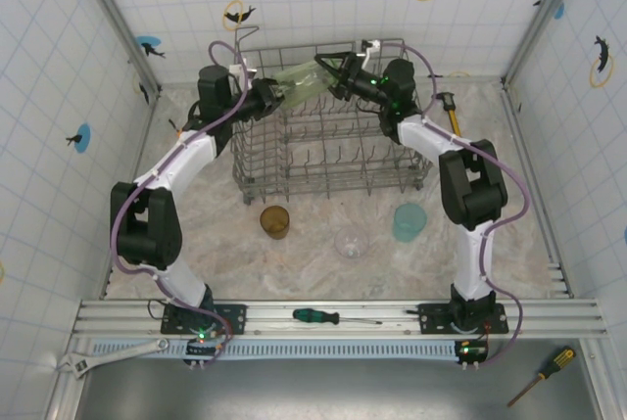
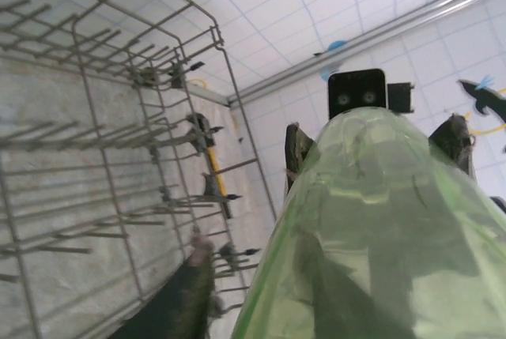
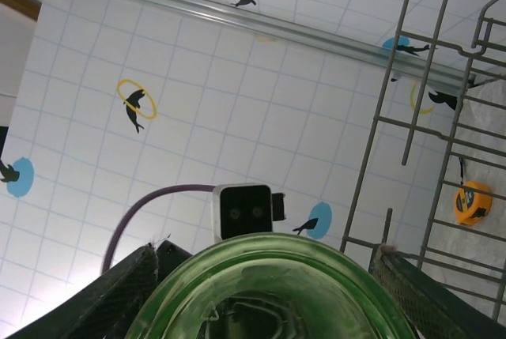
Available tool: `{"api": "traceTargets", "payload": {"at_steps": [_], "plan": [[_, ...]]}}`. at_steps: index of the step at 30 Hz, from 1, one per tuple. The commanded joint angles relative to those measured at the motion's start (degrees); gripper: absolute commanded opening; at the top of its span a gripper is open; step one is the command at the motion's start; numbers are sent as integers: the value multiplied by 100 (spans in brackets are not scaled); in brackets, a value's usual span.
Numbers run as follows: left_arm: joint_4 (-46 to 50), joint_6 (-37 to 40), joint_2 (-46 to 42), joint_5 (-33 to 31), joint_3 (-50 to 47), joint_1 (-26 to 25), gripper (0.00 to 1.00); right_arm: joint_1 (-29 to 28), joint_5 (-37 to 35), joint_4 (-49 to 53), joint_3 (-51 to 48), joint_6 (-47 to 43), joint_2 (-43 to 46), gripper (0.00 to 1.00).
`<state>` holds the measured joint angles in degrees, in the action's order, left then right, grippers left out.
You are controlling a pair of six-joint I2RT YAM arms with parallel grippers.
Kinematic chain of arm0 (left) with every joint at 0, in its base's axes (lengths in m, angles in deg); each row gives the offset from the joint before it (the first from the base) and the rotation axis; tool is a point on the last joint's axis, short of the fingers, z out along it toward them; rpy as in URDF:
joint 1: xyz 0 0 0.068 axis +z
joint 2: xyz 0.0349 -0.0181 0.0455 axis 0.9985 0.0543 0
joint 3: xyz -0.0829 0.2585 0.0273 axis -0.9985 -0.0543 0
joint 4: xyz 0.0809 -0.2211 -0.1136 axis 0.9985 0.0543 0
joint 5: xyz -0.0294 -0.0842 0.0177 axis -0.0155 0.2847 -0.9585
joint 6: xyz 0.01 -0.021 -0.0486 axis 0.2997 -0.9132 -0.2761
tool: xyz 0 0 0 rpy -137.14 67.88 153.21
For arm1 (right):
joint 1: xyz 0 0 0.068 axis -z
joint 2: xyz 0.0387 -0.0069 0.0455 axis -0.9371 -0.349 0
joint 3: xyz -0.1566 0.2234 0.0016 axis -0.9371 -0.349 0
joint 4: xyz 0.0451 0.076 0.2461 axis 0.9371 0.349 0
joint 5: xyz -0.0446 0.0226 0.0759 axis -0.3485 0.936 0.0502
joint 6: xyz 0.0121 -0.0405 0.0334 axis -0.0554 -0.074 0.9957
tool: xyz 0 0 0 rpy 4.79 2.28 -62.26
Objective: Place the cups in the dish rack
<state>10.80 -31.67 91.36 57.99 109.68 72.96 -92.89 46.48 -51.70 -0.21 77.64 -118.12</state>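
While the pale green cup (image 1: 302, 83) lies lengthwise between left gripper (image 1: 276, 94) and right gripper (image 1: 329, 74) above the dish rack (image 1: 323, 183), the right one clamps it.

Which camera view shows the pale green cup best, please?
The top external view: the whole green cup lies sideways between the left hand and right hand over the dish rack. The left wrist view shows its wall up close, the right wrist view its round end.
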Motion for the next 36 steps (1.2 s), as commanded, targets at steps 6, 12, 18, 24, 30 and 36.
{"api": "traceTargets", "payload": {"at_steps": [6,12,18,24,30,36], "plan": [[330,377,-204,-765,315,40,66,264,-417,255,31,-593,398,27],[1253,802,-409,-1597,524,171,97,499,-978,1283,61,-1564,671,27],[1481,1101,-922,-2099,433,346,97,525,-1679,2408,306,-2723,707,27],[2071,1797,-1544,-3554,396,347,98,322,-2527,3451,916,-3705,441,26],[2294,2249,-1948,-4774,-107,545,98,-63,-3559,4498,1964,-4583,-33,25],[2170,2297,-2062,-4811,-837,1011,98,-433,-4461,5339,2923,-5416,-533,24]]}}
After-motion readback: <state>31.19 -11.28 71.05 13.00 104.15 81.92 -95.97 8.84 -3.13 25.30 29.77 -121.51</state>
